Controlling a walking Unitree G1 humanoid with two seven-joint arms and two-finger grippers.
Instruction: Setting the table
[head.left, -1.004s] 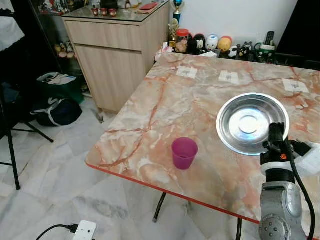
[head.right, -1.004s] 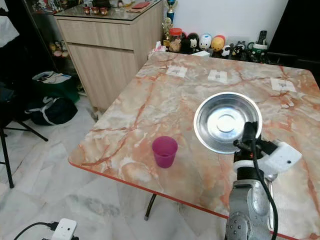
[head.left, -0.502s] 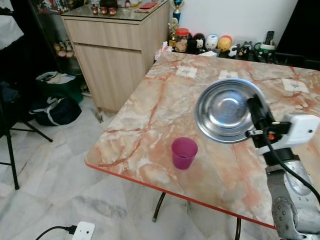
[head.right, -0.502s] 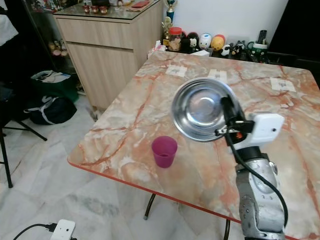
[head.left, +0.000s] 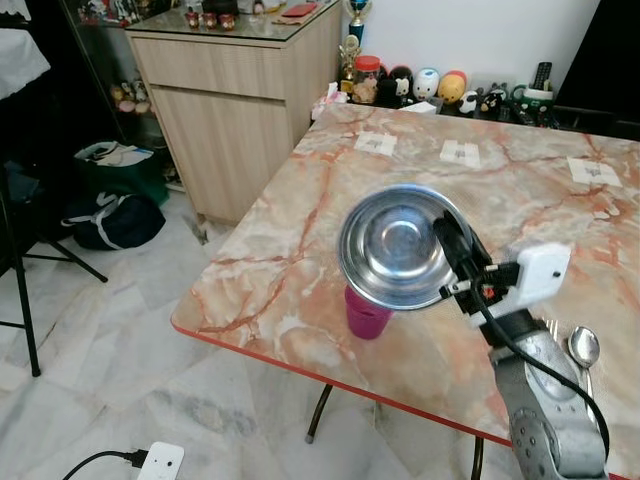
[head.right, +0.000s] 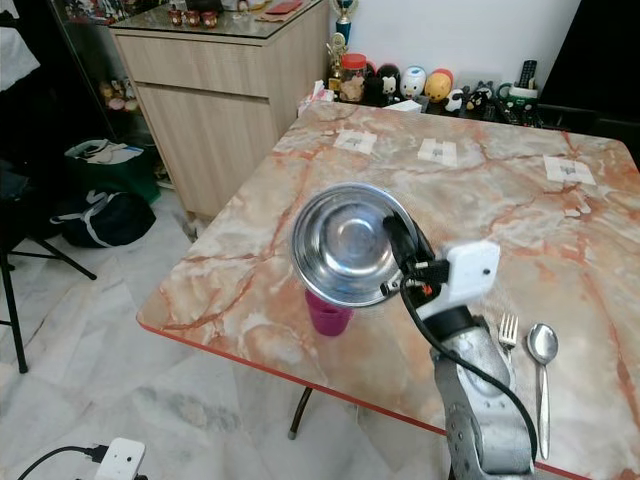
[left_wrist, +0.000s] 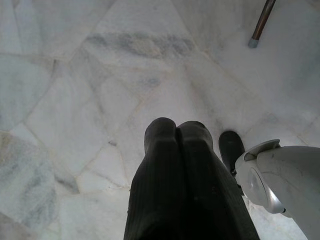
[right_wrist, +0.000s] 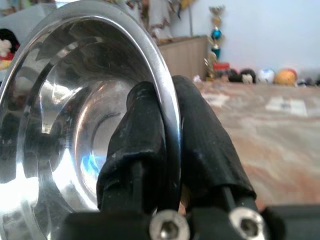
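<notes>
Right hand (right_wrist: 167, 125) clamped on tilted steel bowl's (head.left: 385, 245) rim above pink cup (head.left: 365, 315).

glossy metal bowl (head.left: 395, 245), polished marble table (head.left: 330, 190)

Floor (head.left: 120, 370): pale grey-white marble tiles with darker veins.
Wall (head.left: 480, 35): plain white, behind the far table edge.
Table (head.left: 300, 230): orange-pink marble top, red rim, dark metal legs.
Cabinet (head.left: 235, 110): light wood, glass top, small items on it, against the wall.
Figurines (head.left: 430, 85): row of small toys and a jar along the wall.
Trophy (head.left: 352, 20): beside the cabinet.
Bags (head.left: 110, 205): dark duffel and green bag on floor by cabinet.
Power strip (head.left: 155, 462): white, black cable, on floor.
Stand (head.left: 25, 300): black legs.
</notes>
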